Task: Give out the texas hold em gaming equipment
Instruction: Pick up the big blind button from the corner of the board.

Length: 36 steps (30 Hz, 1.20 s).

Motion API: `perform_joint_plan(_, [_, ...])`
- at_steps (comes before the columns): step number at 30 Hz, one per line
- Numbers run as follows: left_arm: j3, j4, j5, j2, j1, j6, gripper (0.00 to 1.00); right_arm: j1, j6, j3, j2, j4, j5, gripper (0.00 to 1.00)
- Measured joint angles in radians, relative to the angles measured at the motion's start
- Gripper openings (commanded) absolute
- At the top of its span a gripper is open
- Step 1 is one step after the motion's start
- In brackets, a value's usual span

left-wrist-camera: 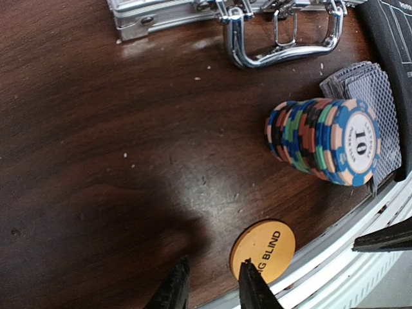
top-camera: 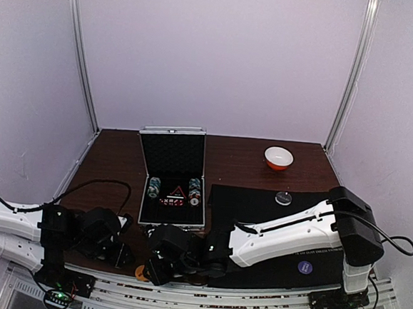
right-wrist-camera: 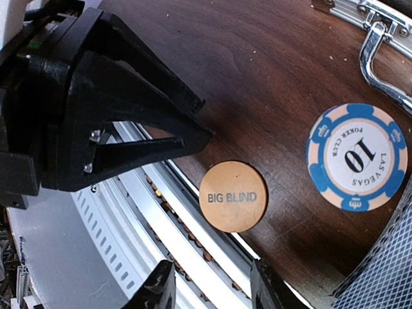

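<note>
- Left tool [left-wrist-camera: 214, 270] narrowly parted, empty, beside orange Big Blind disc [left-wrist-camera: 262, 250] at the worktop [left-wrist-camera: 129, 161] near edge.
- Right tool [right-wrist-camera: 212, 267] released, empty, by the same disc.

"BIG BLIND" is printed in dark capitals on the orange disc [right-wrist-camera: 233, 196]. The face of the blue-and-cream poker chip [right-wrist-camera: 358, 156] is marked with a large "10", with "POKER CLUB" and "LAS VEGAS" set around it. A red triangular sign [top-camera: 177, 192] is noted inside the silver case [top-camera: 172, 131]; its wording cannot be read. A white mark on the purple disc [top-camera: 305, 266] is likewise illegible.
</note>
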<state>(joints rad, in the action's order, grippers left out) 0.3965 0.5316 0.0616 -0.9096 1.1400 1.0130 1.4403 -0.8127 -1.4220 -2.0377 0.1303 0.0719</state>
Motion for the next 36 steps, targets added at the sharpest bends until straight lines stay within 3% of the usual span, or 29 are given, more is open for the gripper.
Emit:
perform_joint_plan(18, [0.015, -0.065, -0.066, -0.054, -0.041, 0.009, 0.29, 0.000, 0.054, -0.045, -0.028, 0.084, -0.062, 0.39])
perform_joint_plan(27, [0.002, -0.064, -0.113, -0.029, -0.141, -0.095, 0.29, 0.009, -0.048, -0.087, -0.054, 0.018, -0.137, 0.39])
perform_joint_plan(36, [-0.022, -0.089, -0.205, -0.034, -0.160, -0.158, 0.31, 0.021, -0.141, -0.095, -0.069, 0.018, -0.218, 0.39])
